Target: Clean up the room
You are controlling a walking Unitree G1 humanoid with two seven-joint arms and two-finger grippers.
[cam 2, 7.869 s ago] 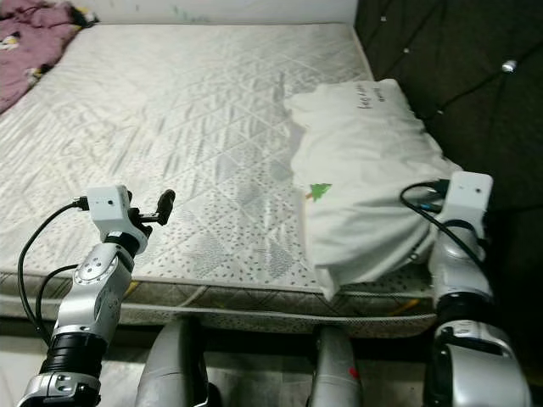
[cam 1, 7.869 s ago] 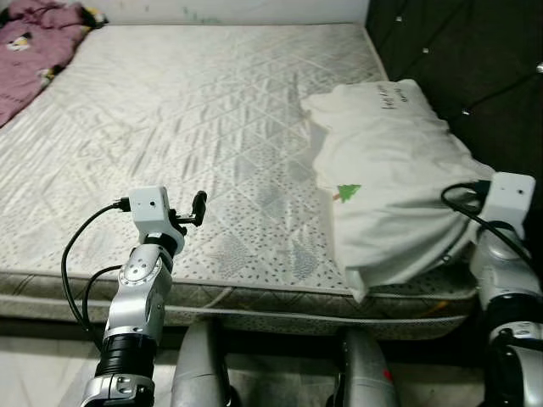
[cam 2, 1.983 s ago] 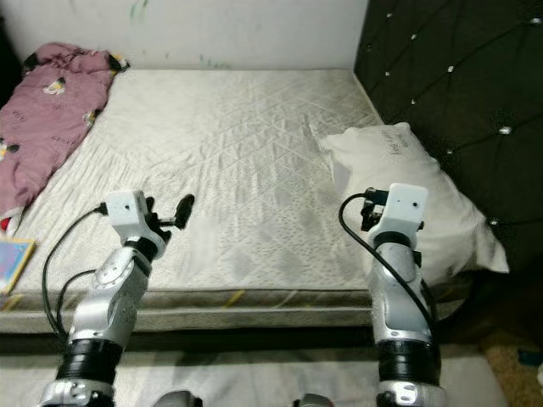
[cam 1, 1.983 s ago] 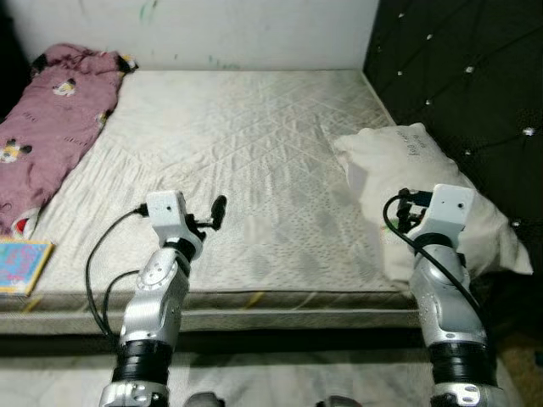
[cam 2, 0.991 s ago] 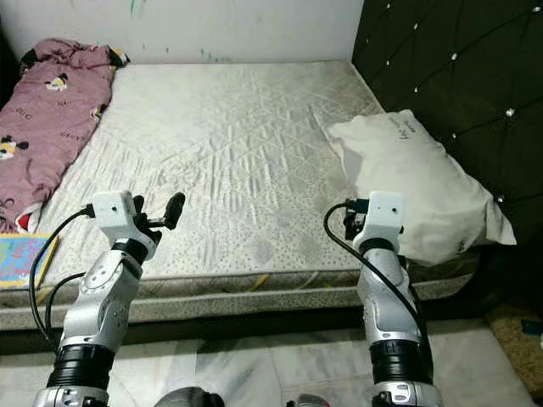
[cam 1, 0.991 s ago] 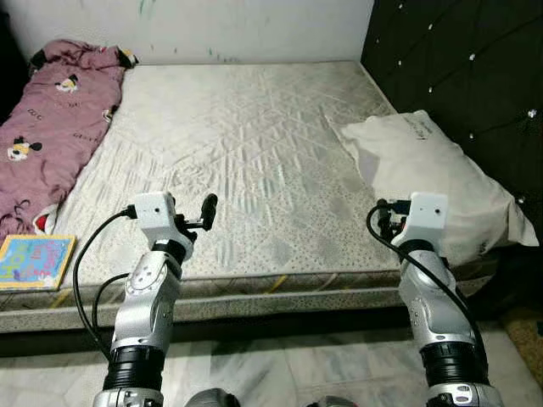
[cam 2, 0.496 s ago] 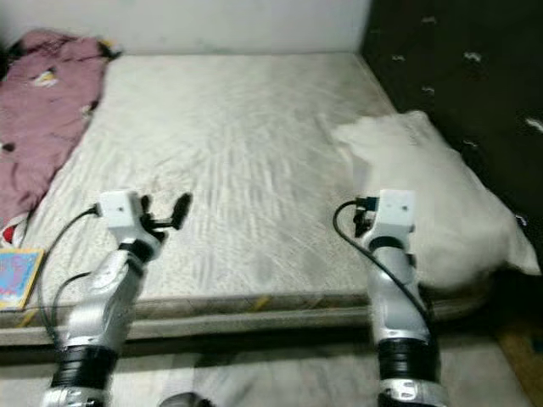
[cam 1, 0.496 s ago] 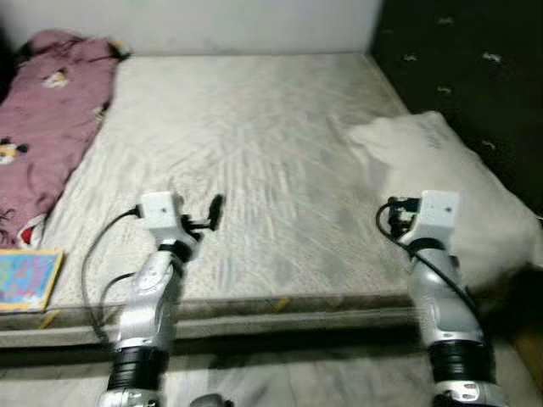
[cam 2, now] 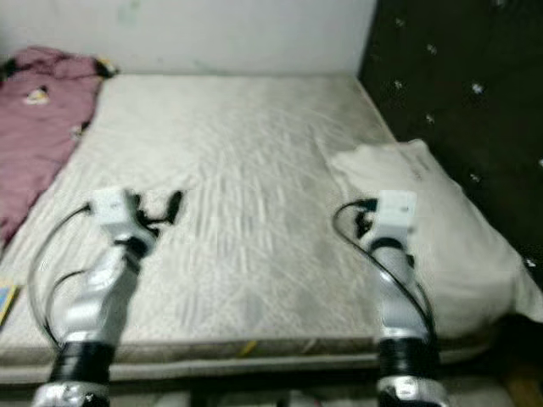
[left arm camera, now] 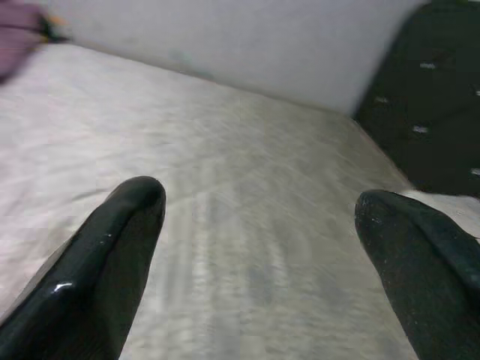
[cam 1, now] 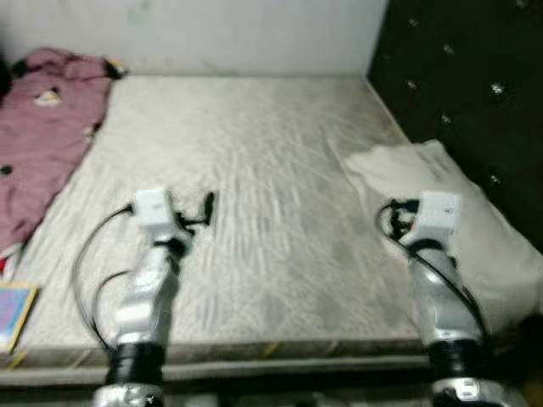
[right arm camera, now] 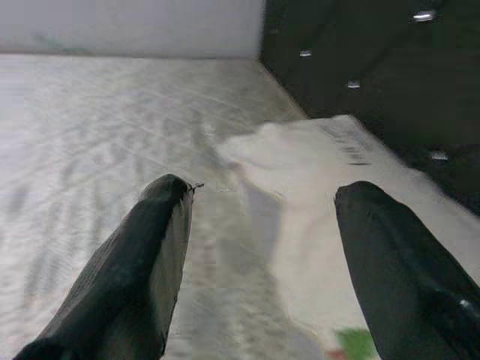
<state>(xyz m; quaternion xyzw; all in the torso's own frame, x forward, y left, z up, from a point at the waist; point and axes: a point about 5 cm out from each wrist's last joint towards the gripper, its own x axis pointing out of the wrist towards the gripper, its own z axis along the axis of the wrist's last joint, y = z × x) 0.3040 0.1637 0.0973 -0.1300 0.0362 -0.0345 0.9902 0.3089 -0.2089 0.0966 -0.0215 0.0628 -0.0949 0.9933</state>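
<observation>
1. As both arms are raised over the near edge of the mattress (cam 1: 254,170), neither is at work: the left gripper (left arm camera: 259,247) has its fingers spread wide with nothing between them, and the right gripper (right arm camera: 262,259) is likewise wide and empty.
2. Pillow (cam 1: 458,212): lies at the right side of the mattress, against the dark headboard (cam 1: 475,76), just ahead of the right gripper. Its placement looks acceptable; judged as done or nearly done.
3. Blanket (cam 1: 42,136): a pink heap at the far left of the mattress, well apart from both grippers. Judged as still to be folded or removed.
4. Book (cam 1: 13,312): a colourful flat item at the left edge, near the mattress corner. Whether it lies on the mattress or beside it cannot be told. Judged as still to be put away.
5. Progress estimate: early to middle; two loose items remain. Both head views are blurred, so finer clutter cannot be ruled out.
</observation>
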